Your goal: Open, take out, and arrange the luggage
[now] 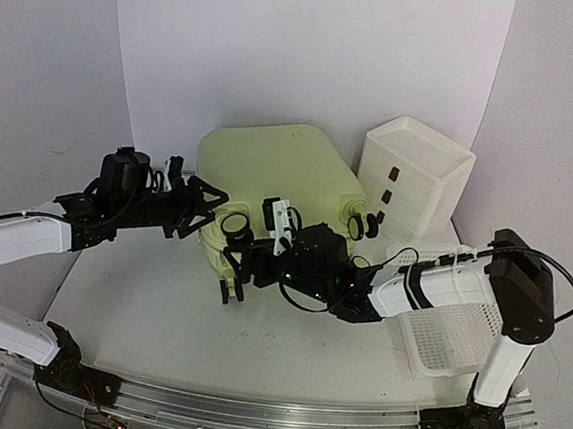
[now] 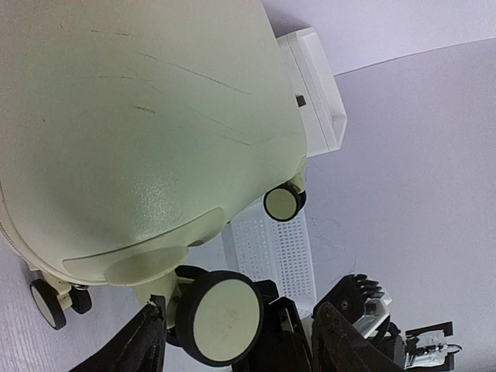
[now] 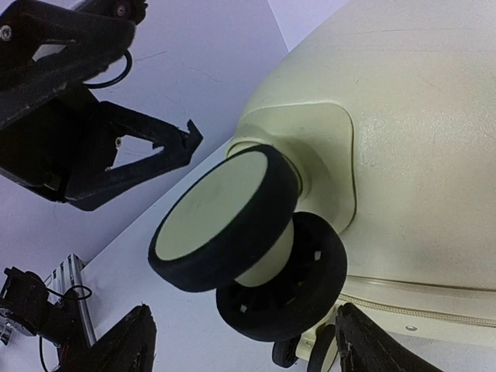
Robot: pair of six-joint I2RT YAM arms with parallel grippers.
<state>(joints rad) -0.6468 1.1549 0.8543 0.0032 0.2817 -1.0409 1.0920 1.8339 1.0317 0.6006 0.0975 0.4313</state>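
Flat and closed at the far middle of the tabletop: the luggage, pale yellow-green, caster wheels along its near side. Just right of it, at the far right corner, a white three-drawer box; along the right edge, a white mesh basket, partly hidden under the right arm. Left hand at the luggage's near left corner, fingers spread, grasping nothing. Right hand just in front of that same corner, likewise released, crowding the left. Shown only by the left wrist view: one caster between the spread fingers, fine scratches on the shell. Shown only by the right wrist view: a twin caster between its fingers, untouched, and the zip line shut.
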